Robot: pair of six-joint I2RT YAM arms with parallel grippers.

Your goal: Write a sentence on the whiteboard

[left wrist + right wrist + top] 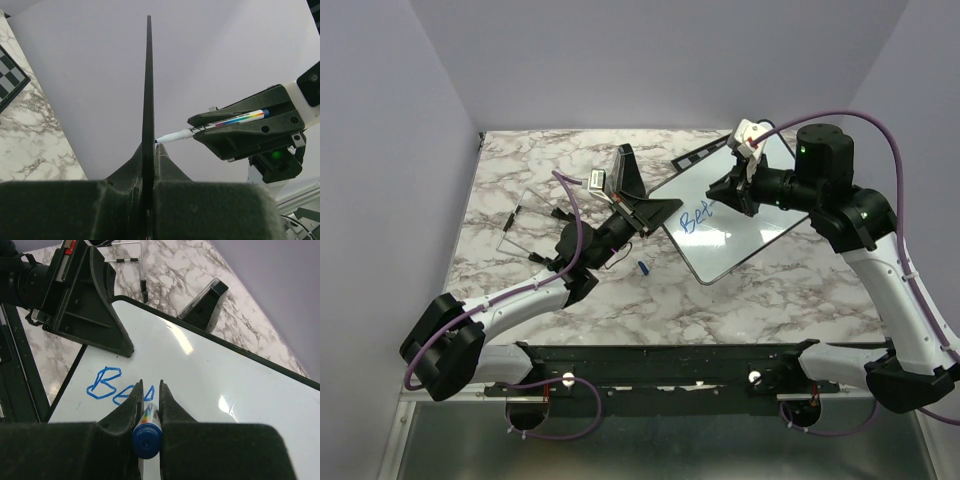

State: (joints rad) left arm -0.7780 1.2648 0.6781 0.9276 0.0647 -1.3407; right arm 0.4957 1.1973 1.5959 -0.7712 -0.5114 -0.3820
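Observation:
The whiteboard (745, 225) is held tilted above the marble table, right of centre. Blue letters of the sentence (698, 214), reading about "Bet", sit near its left edge. My left gripper (660, 210) is shut on that edge, and the left wrist view shows the thin black rim (148, 75) edge-on between its jaws. My right gripper (728, 190) is shut on a blue-capped marker (146, 439), whose tip (159, 141) rests on the board just after the letters (107, 385). The marker's fingers (134, 401) hide part of the last letter.
A small blue marker cap (644, 267) lies on the table in front of the board. A black triangular stand (628, 172) stands behind the left gripper. A wire-framed clear stand (525, 225) is at the left. A checkered board's corner (10, 75) shows.

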